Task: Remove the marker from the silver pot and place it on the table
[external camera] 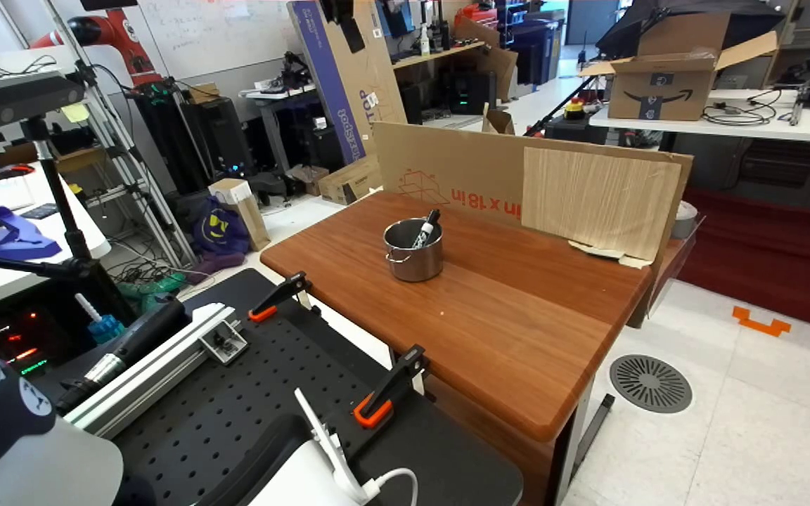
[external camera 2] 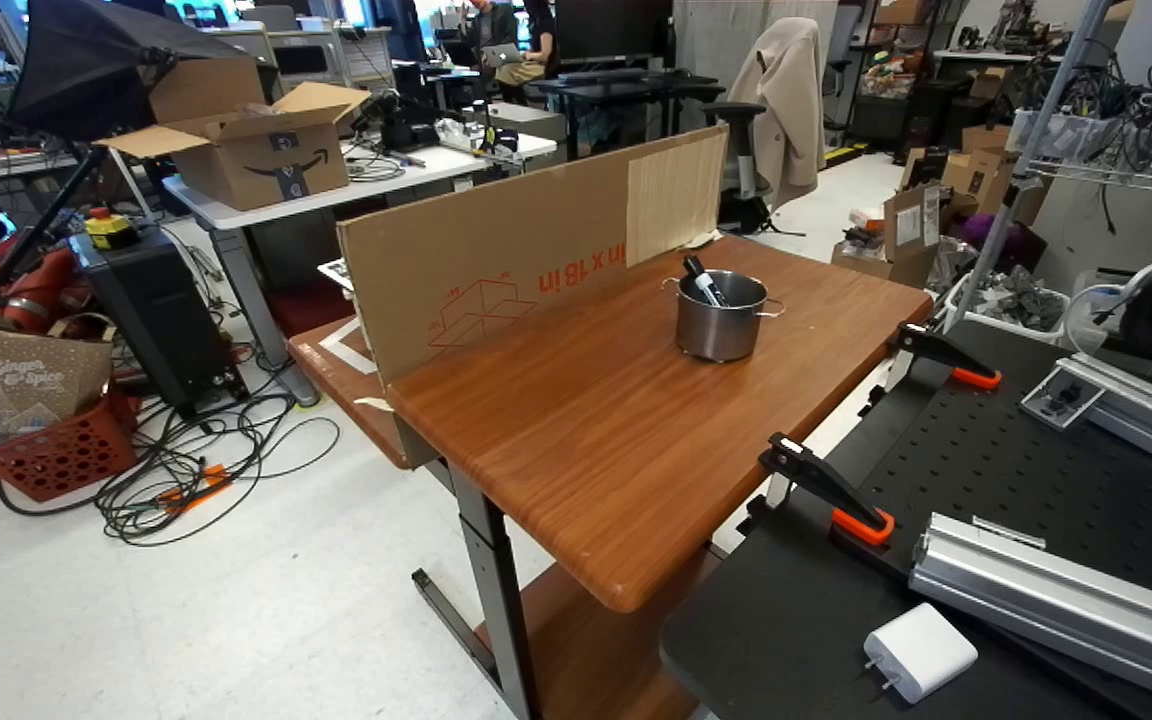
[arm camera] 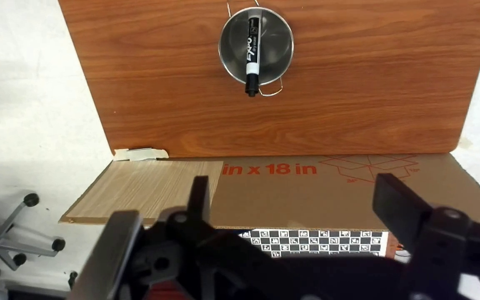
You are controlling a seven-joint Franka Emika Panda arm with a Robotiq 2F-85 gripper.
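The marker (external camera: 425, 232) is a slim black and white pen with a black cap. It leans inside the silver pot (external camera: 417, 266), cap end up and sticking out over the rim. The pot stands upright on the reddish-brown table (external camera: 489, 316). The marker (external camera 2: 705, 284), pot (external camera 2: 716, 335) and table (external camera 2: 576, 420) also show in an exterior view. In the wrist view the marker (arm camera: 253, 50) lies across the pot's opening (arm camera: 277, 50), above the table (arm camera: 369, 91). My gripper (arm camera: 292, 181) is open, its fingers wide apart with nothing between them. It is apart from the pot and marker.
A cardboard sheet (external camera: 447, 169) stands upright along the table's far edge, with a pale wood-grain panel (external camera: 600, 200) on it. A black perforated board (external camera: 236, 393) adjoins the near edge, with black and orange clamps (external camera: 391, 386). The pot has thin wire handles (arm camera: 271, 92).
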